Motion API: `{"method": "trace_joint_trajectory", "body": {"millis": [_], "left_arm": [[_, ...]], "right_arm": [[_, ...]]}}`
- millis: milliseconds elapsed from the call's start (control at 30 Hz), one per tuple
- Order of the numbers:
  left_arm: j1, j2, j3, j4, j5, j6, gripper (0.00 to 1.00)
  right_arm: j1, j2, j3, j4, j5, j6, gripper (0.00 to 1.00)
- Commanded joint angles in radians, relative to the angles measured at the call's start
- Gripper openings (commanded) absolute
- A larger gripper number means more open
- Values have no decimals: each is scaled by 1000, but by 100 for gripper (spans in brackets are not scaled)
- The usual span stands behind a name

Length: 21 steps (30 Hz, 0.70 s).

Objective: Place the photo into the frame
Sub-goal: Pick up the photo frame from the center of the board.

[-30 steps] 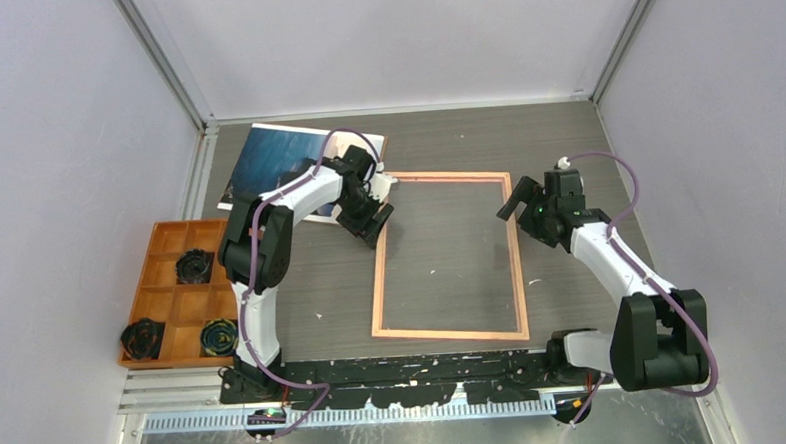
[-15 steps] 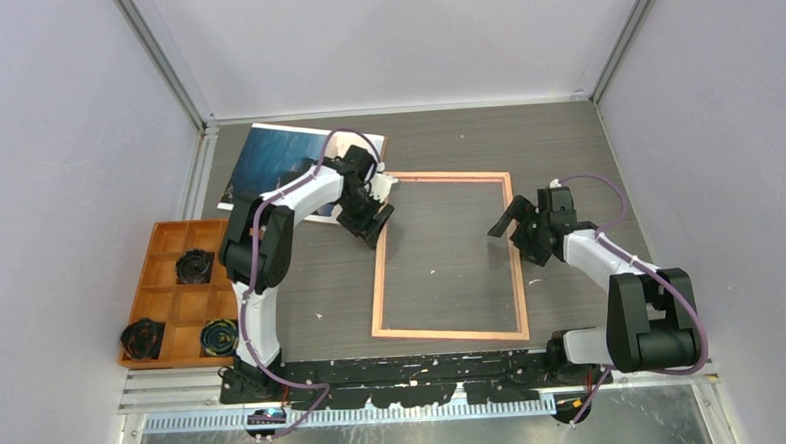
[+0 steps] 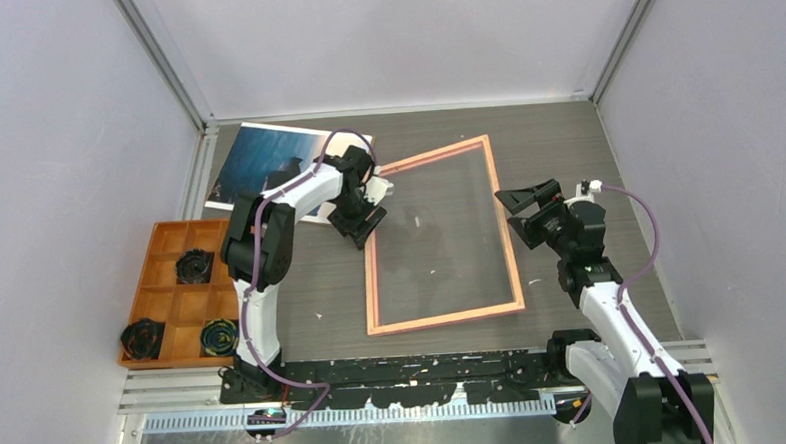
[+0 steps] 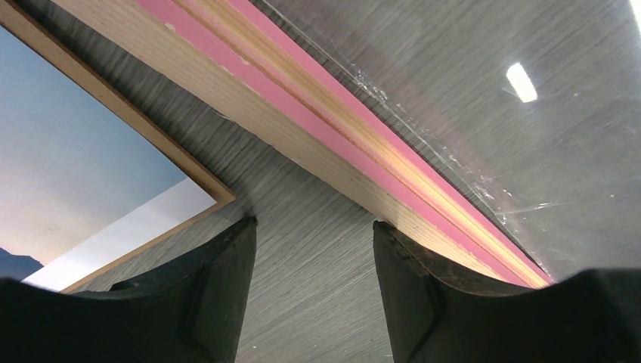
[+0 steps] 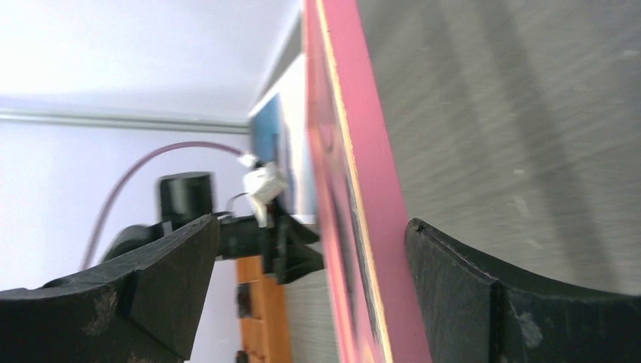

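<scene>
The frame (image 3: pixel 371 273), pink with a wood edge, lies skewed in mid-table with its right side raised. A clear pane (image 4: pixel 529 113) sits in it. The photo (image 3: pixel 266 162) of blue sea lies at the far left on the table; its pale sky and white border show in the left wrist view (image 4: pixel 75 151). My left gripper (image 3: pixel 361 223) is open over bare table (image 4: pixel 314 227), with the frame's left rail (image 4: pixel 340 144) beside its right finger. My right gripper (image 3: pixel 527 211) is open, its jaws either side of the frame's right rail (image 5: pixel 355 189).
An orange compartment tray (image 3: pixel 162 292) with dark round parts stands at the near left. Grey walls enclose the table on three sides. The arms' base rail (image 3: pixel 415 366) runs along the near edge.
The frame has swung askew and its right side has lifted. My right arm rose, its gripper turned onto the right rail. The photo shifted slightly left.
</scene>
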Motion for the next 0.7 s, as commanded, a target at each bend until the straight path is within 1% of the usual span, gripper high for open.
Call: {"method": "trace_joint_trajectory", "body": {"millis": [0, 100, 167, 267, 467, 667], "left_arm": [[-52, 81, -34, 103, 158, -43, 62], [-52, 72, -36, 102, 157, -43, 62], [-51, 67, -37, 102, 157, -46, 62], [-52, 63, -39, 101, 162, -48, 62], [-52, 54, -44, 100, 163, -48, 62], [-52, 40, -54, 101, 162, -43, 62]], "right_arm": [[87, -52, -20, 124, -319, 212, 95], [87, -59, -18, 134, -315, 239, 94], [95, -50, -24, 172, -305, 274, 93], [129, -30, -21, 214, -277, 301, 92], [245, 8, -2, 253, -159, 350, 91], [294, 26, -12, 320, -67, 411, 91]]}}
